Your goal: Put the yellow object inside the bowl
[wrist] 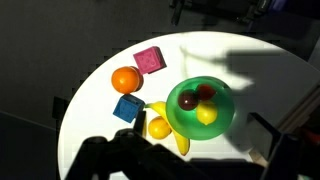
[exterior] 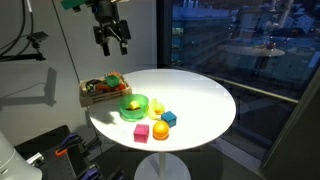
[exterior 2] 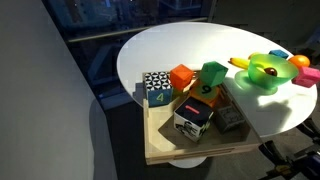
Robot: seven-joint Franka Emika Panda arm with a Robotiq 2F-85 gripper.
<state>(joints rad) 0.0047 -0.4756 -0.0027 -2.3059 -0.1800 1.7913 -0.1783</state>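
Observation:
The green bowl (exterior: 134,104) stands on the round white table (exterior: 205,95), near the wooden tray. It also shows in the other exterior view (exterior 2: 265,72) and in the wrist view (wrist: 200,92). It holds two dark red pieces and a yellow piece (wrist: 207,115). The yellow object (wrist: 159,128) is a small round piece lying on the table just outside the bowl's rim, against a yellow banana (wrist: 178,143); it also shows in an exterior view (exterior: 158,105). My gripper (exterior: 112,42) hangs high above the table's far left edge, open and empty.
A blue cube (wrist: 127,108), an orange ball (wrist: 125,79) and a pink cube (wrist: 149,60) lie beside the bowl. The wooden tray (exterior 2: 160,140) with several toy blocks sits at the table's edge. The table ends close around these things.

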